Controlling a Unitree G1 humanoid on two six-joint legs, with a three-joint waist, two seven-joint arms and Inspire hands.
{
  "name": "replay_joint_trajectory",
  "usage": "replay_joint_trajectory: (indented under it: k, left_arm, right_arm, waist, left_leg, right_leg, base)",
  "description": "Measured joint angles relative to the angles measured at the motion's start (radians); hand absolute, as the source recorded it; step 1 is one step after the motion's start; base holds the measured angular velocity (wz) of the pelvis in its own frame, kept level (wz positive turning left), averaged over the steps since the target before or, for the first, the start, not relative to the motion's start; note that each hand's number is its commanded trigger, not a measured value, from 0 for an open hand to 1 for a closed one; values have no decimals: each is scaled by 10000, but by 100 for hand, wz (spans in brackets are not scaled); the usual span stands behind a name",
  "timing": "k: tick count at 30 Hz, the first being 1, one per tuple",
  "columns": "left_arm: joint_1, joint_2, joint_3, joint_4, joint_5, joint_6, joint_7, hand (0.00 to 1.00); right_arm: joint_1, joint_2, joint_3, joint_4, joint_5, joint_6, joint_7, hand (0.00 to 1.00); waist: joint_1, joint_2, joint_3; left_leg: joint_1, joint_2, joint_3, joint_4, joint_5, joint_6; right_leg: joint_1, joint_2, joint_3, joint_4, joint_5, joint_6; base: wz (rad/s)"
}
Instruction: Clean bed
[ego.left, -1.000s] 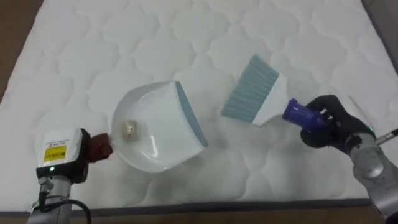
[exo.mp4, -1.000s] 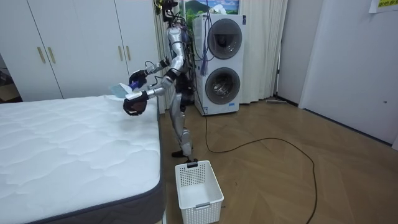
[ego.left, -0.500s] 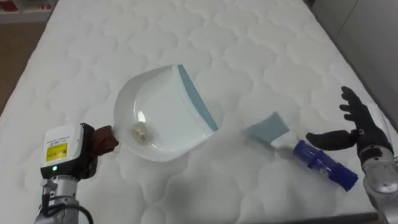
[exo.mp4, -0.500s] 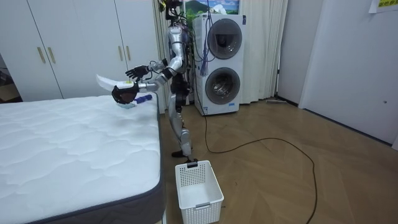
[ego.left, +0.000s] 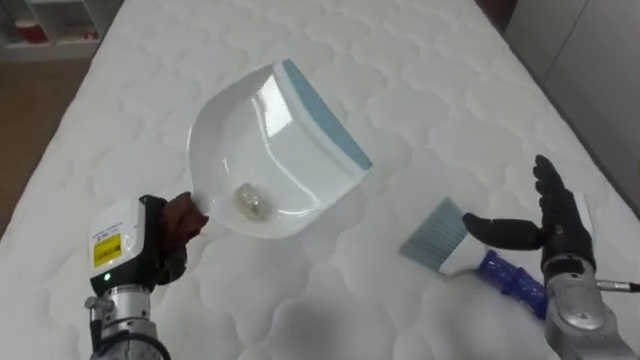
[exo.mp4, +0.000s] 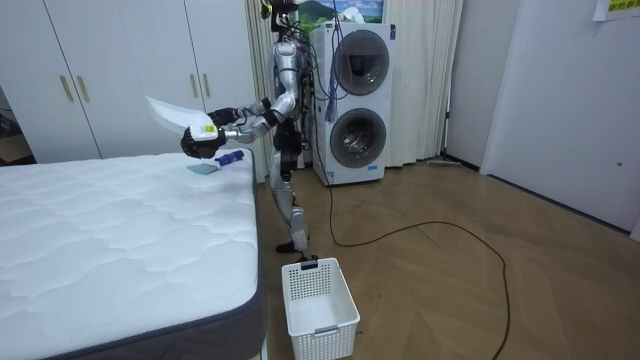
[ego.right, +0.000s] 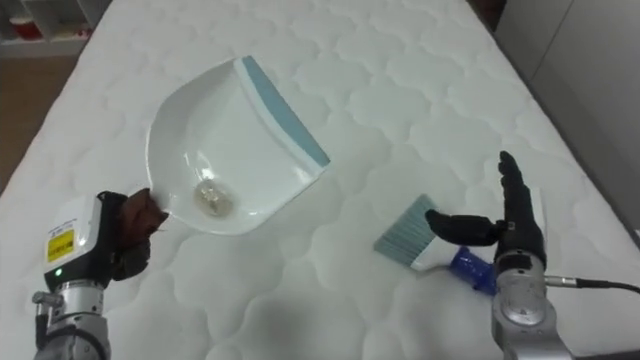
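The bit of rubbish, a small pale crumpled scrap, lies inside the white dustpan, down at the deep end of the pan by the handle. The pan's blue-edged lip is tipped upward and away from the robot. The left hand is closed round the dustpan's brown handle and holds the pan clear of the mattress, above its middle and toward the near edge. In the room view the pan is raised at about chest height. The brush lies flat on the mattress close to its right edge, bristles pointing inward and blue grip toward the robot. The right hand is raised well above the brush, spread open with straight fingers and gripping nothing. Its thumb reaches over the brush's white neck without touching it. The robot stands at the side of the bed near the stacked washing machines. A white basket sits on the floor at the bed's corner, close by the robot's feet. The sweeping looks done and emptying is probably next. The main risk is the pan's tilt: if the wrist rolls forward while the robot turns or walks, the scrap could slide over the lip back onto the mattress or floor. A careless move of the right hand could also nudge the brush off the edge.
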Motion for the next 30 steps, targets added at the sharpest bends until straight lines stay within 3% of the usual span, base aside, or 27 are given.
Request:
replay_joint_trajectory:
  k: [8,14,16,19,20,21,22,24,27,30]
  left_arm:
    - [35,-55,177,-10,-113,-135,-73,100]
    - [337,-55,198,-65,-99,-122,-78,100]
    - [581,-55,199,-61,-93,-93,-78,100]
    - [869,-65,200,-61,19,-67,-282,100]
    - [938,-77,199,-60,91,-30,-389,100]
    - [997,-80,199,-60,186,13,-453,100]
    - [996,-82,197,-60,233,36,-461,100]
    - [998,-111,157,26,274,58,-491,100]
    - [1115,-97,173,93,297,107,-727,100]
    - [1247,-92,199,91,480,106,-923,100]
  right_arm:
    - [-1,172,121,-706,-23,-77,169,0]
    - [4,265,230,-673,-338,-77,230,0]
    - [-7,262,407,-664,-337,-77,224,0]
    - [-16,297,517,-625,-343,-76,245,0]
    - [-39,298,465,-625,-343,-76,231,0]
    - [-48,293,440,-627,-364,-76,160,0]
    - [-61,284,436,-628,-366,-76,89,0]
    - [-76,290,437,-629,-363,-76,-44,0]
    - [-64,291,453,-618,-365,-77,-42,0]
    - [-66,293,496,-620,-382,-94,22,0]
  waist:
    - [148,-96,120]
    - [560,-101,116]
    - [644,-98,116]
    - [725,-90,115]
    - [661,-72,117]
    - [550,-64,111]
    - [515,-69,115]
    - [405,-77,119]
    - [430,-96,134]
    - [613,-109,141]
  left_leg:
    - [1,5,-18,-20,-15,-7]
    - [-349,53,-311,198,-95,-51]
    - [-645,58,-592,434,-115,-83]
    - [-1216,58,-1110,836,-140,-126]
    - [-1484,33,-1215,1069,-140,-127]
    - [-1723,9,-1073,1258,-140,-126]
    - [-1818,8,-868,1314,-143,-121]
    - [-2078,166,300,1491,-188,-34]
    - [-2262,190,526,1737,-232,38]
    - [-2316,84,232,1832,-239,47]
  right_leg:
    - [68,36,39,-84,-1,-1]
    - [-88,90,5,-185,2,-8]
    - [-146,73,-122,-194,3,-9]
    - [-286,8,-727,-190,-23,-33]
    - [-288,-65,-1147,-177,-73,-45]
    - [-263,-187,-1640,-103,-228,-44]
    - [-276,-269,-1857,3,-358,-55]
    - [-315,-509,-2536,440,-827,-45]
    - [-190,-755,-3256,819,-1238,26]
    - [-19,-894,-3788,947,-1394,64]
  base:
    - [0]
    - [10]
    - [31]
    - [68]
    - [104]
    - [116]
    - [123]
    - [113]
    - [89]
    - [53]
